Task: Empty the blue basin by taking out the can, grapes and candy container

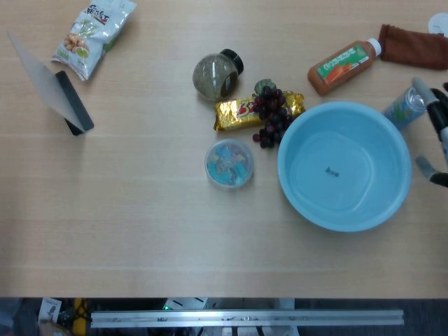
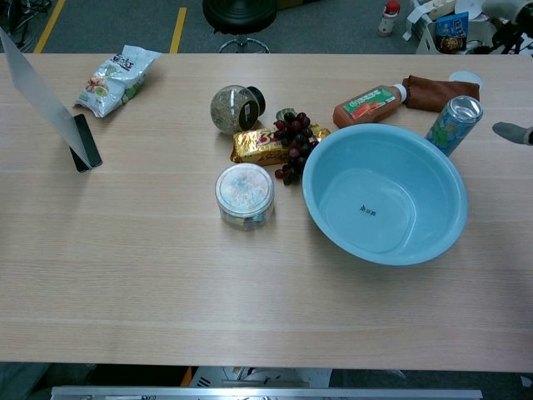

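Chest view: wooden table (image 2: pixel 125 267), grey floor (image 2: pixel 108 25) behind.

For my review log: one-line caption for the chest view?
Empty blue basin; can, grapes and candy container out on the table.

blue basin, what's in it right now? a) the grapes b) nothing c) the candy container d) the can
b: the blue basin shows only its bare inside in both views; the can stands outside by its far right rim, the grapes lie on the table left of it across a gold snack bar, and the candy container sits further left.
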